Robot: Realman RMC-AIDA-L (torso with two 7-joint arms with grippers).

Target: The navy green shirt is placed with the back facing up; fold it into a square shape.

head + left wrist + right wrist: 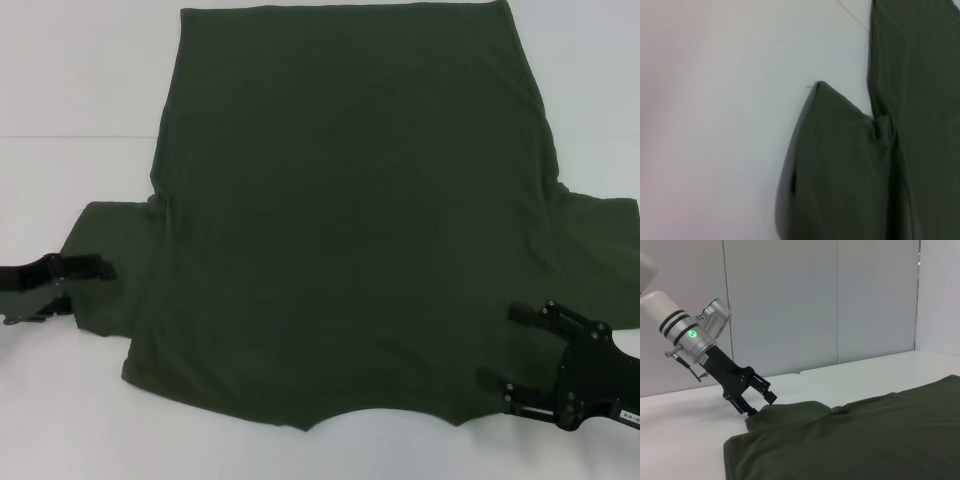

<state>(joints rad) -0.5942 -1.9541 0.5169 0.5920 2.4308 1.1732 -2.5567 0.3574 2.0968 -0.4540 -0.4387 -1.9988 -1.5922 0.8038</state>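
The navy green shirt (350, 220) lies flat, back up, across the white table (60, 80); the left gripper (95, 268) has its fingers wide at the left sleeve; the right gripper (505, 345), fingers wide too, waits by the collar edge; each should pinch only its sleeve edge, then fold slowly inward.

Bright, even light w/ faint shadows; desk (70, 90) glares white beyond my left tool (100, 268); sleeve view is soft.
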